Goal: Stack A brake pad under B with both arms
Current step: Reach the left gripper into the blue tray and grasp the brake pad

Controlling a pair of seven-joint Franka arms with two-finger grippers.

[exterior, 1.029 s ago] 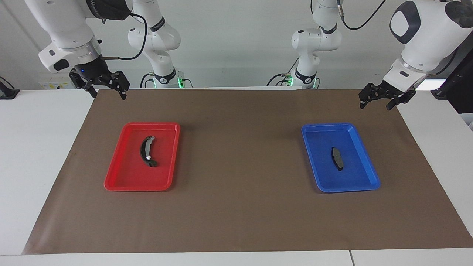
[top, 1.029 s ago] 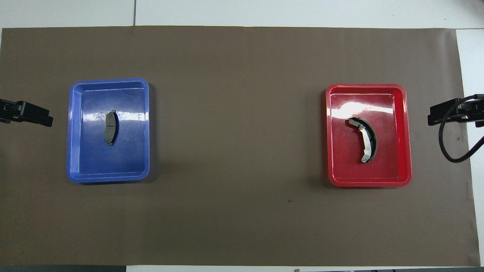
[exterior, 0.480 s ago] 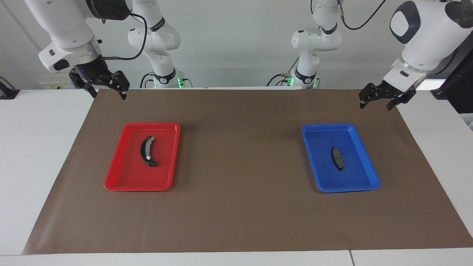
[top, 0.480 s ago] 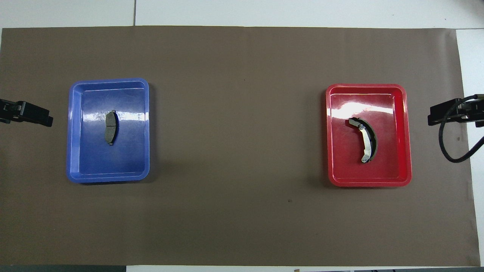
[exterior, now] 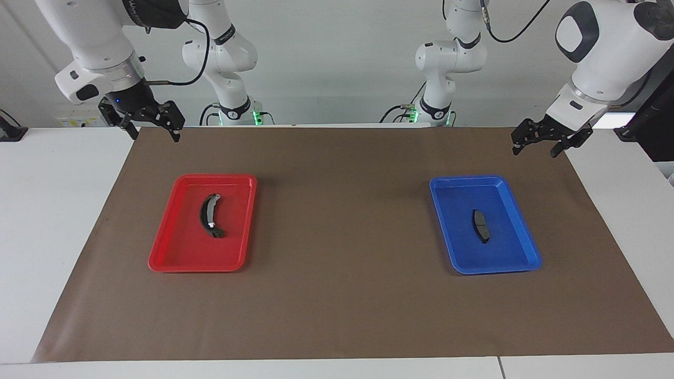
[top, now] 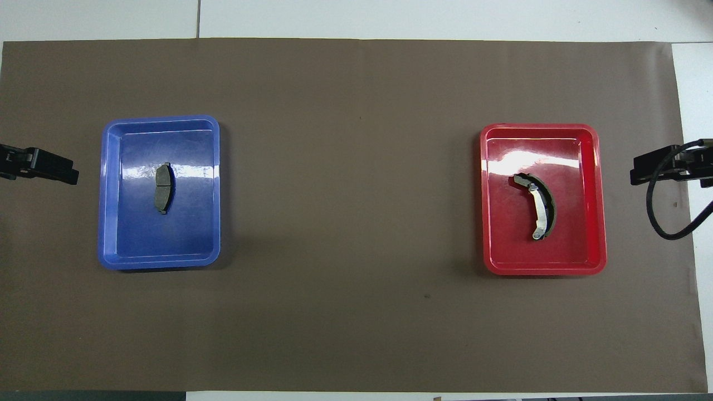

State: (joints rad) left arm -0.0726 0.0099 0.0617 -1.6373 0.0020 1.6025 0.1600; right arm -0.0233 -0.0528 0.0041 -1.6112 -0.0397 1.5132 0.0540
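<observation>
The left hand (exterior: 542, 141) hangs over the edge of the brown mat (exterior: 342, 295) at the left arm's end of the desk (exterior: 47, 210), fingers spread wide and empty. The right hand (exterior: 152, 126) hangs over the mat's edge at the right arm's end, also wide and empty. Neither is over a tray.

On the mat lie two trays, well apart. The blue tray (exterior: 447, 231) sits toward the left arm's end, the red tray (exterior: 168, 252) toward the right arm's end. B (exterior: 209, 216), the long black crescent with silvery patches, lies in the red tray, near its middle. The A brake pad (exterior: 479, 225), short and dark grey, lies flat in the blue tray, also near its middle.

Nothing has been picked up, so the whole task looks still ahead, and the risks seem these:

- Order: if B is set down first, the short pad ends on top, the wrong way round.
- Both pieces lie flat on glossy tray floors; fingers closing from above may skid a piece sideways or drag the light tray along.
- B is curved and much longer than the pad below, so it overhangs both ends; placed off-centre it would likely tip or slide off.
- Both hands meeting at one spot could collide.
</observation>
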